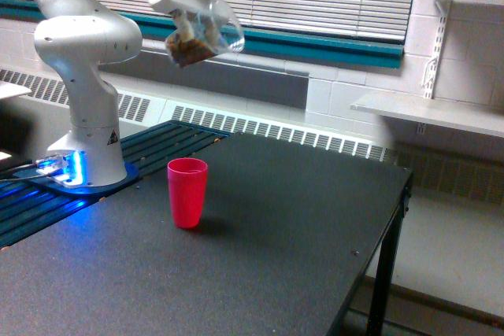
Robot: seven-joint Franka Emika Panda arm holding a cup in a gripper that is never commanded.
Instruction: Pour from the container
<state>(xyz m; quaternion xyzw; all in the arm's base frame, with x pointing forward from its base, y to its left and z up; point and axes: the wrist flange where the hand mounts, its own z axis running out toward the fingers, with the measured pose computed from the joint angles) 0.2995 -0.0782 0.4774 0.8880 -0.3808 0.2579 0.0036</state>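
The container is a clear cup with brown granular stuff settled at its lower end. It hangs tilted high in the air, mouth pointing toward the exterior view's right. My gripper is shut on it near the top of the frame. A red plastic cup stands upright on the black table, well below the container and slightly to the exterior view's left of its mouth. Nothing is falling from the container.
The white arm base stands at the table's left with a blue light glowing at its foot. A window with blinds, a radiator and a white wall shelf lie behind. The table's right edge drops to the floor.
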